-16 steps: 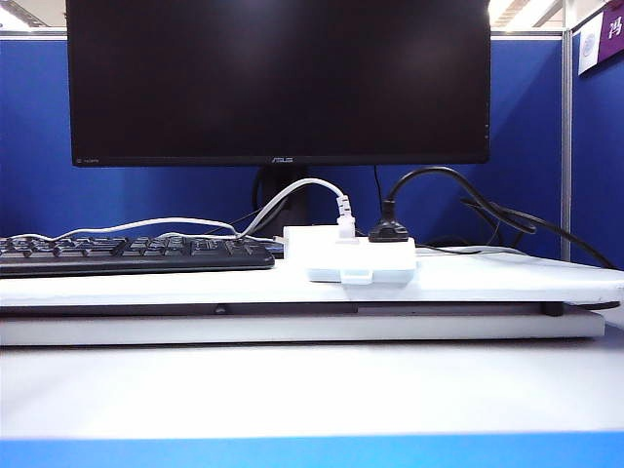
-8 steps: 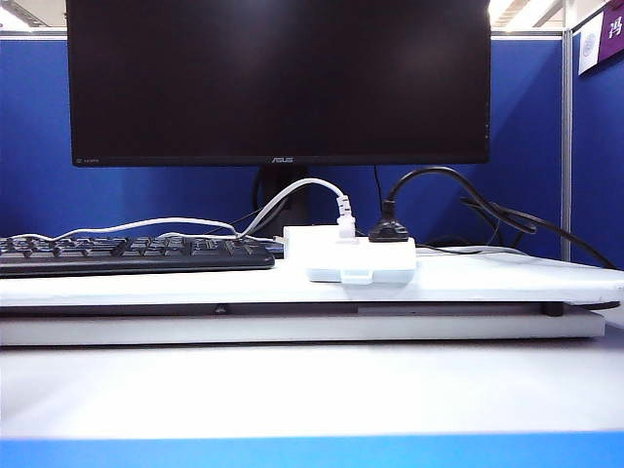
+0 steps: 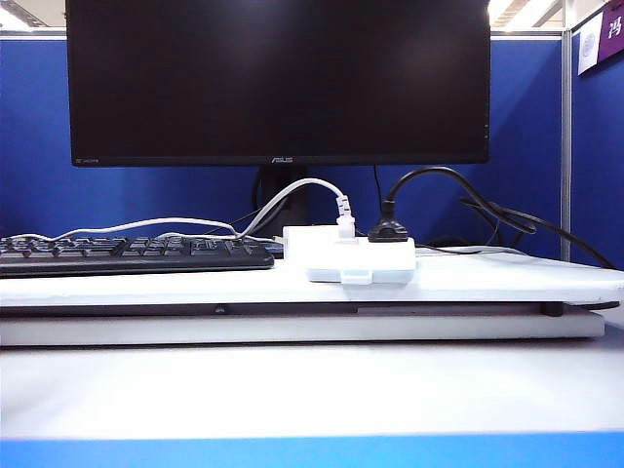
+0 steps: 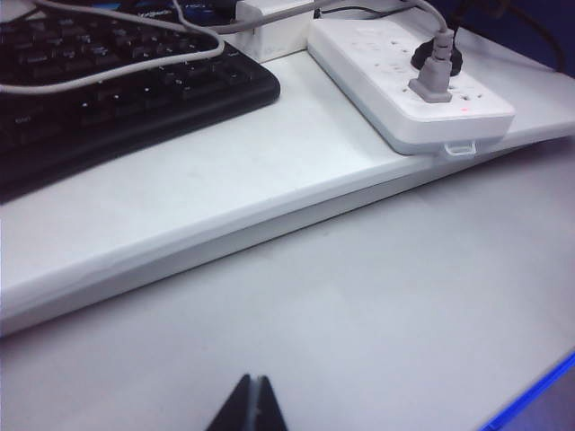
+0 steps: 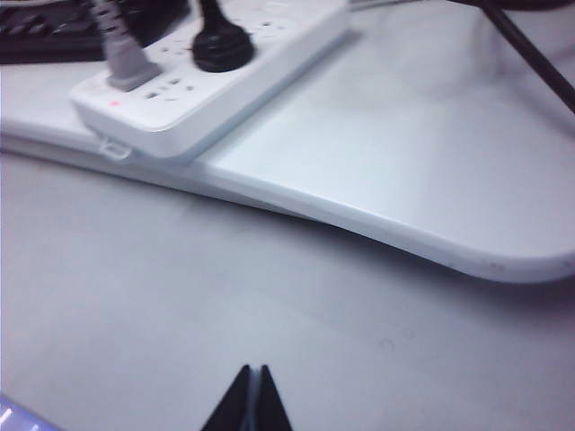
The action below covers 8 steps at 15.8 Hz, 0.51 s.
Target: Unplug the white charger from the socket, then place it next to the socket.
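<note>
claws come first: our left claw (image 4: 252, 406) and right claw (image 5: 251, 400) hover pinched shut, empty, low over the desk (image 3: 312, 385). further off, the white charger (image 4: 269, 27) is still plugged into the socket (image 4: 404, 85). we risk grabbing the black plug (image 4: 433, 83) instead.

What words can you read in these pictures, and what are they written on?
"ASUS": on the lower edge of the black monitor.
Small mark at the monitor's lower left corner: too small to read.
Purple sign on the partition at upper right: a white character, cut off, not readable.
Keyboard keys: too blurred to read.
Socket: no readable print.
</note>
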{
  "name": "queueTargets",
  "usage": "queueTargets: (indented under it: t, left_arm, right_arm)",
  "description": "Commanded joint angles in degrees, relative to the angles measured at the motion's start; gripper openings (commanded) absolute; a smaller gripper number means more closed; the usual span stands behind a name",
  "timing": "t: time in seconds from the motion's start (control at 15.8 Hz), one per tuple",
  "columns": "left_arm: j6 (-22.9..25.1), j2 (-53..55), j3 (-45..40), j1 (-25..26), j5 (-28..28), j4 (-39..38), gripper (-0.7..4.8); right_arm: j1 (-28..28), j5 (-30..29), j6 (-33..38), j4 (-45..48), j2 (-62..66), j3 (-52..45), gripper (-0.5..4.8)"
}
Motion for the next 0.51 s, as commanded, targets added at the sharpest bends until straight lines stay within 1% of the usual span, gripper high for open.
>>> queueTargets:
  t: [0.06,0.19,0.25,0.38,0.51]
  left_arm:
    - [0.72,0.04,-0.44,0.02,-0.76,0.07,-0.05]
    - [0.68,0.02,-0.44,0.02,-1.07,0.26,-0.05]
    - [0.68,0.02,-0.42,0.02,-0.76,0.28,-0.05]
    - [-1.22,0.02,-0.42,0.02,-0.46,0.31,-0.05]
    - [-1.22,0.02,-0.42,0.02,-0.46,0.31,-0.05]
  right_arm:
    - [0.00,-0.52,-0.92,0.57,0.09,-0.15,-0.06]
    - [-0.13,1.46,-0.90,0.72,0.02,-0.15,-0.05]
    - [-0.13,1.73,-0.90,0.72,0.02,-0.15,-0.06]
    - [-0.13,1.57,-0.90,0.72,0.02,-0.15,-0.06]
    - [-0.13,1.57,-0.90,0.74,0.02,-0.15,-0.06]
